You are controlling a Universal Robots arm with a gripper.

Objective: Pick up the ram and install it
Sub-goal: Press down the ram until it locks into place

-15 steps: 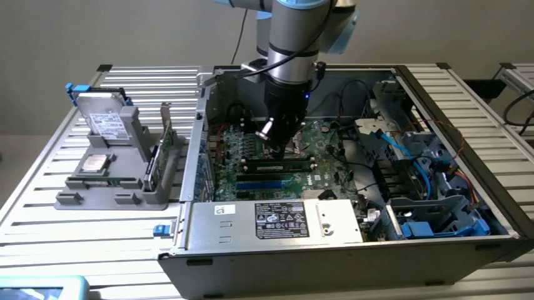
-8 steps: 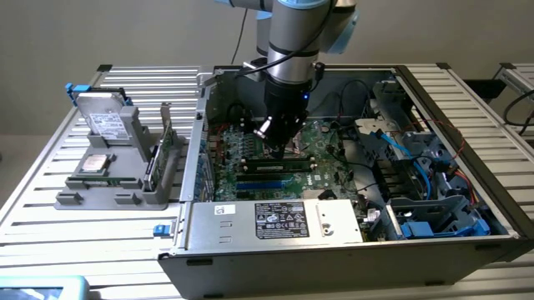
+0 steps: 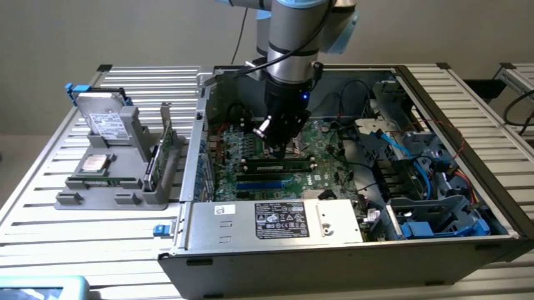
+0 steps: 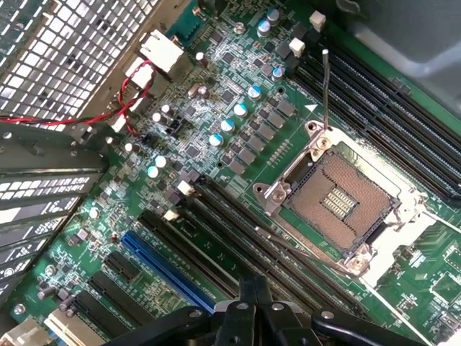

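**Claw closed above the motherboard, ram seated in a slot**

The arm reaches down into an open computer case (image 3: 351, 250) lying on a slatted metal counter (image 3: 59, 231) before a plain beige wall. The claw (image 3: 279, 145) — its fingers (image 4: 253, 294) drawn together, holding nothing — hangs just above the green motherboard (image 3: 326, 140). Directly on the near side of it, the ram (image 3: 278, 167) lies seated lengthwise in a memory slot. The wrist view shows the bare processor socket (image 4: 338, 205) with dark memory slots (image 4: 238, 245) running beside it and a blue slot (image 4: 166, 267) farther off. At the exterior view's left, a grey parts holder (image 3: 117, 187) stands on the counter — a silver processor chip (image 3: 94, 164) and an upright green card (image 3: 160, 150) rest in it.
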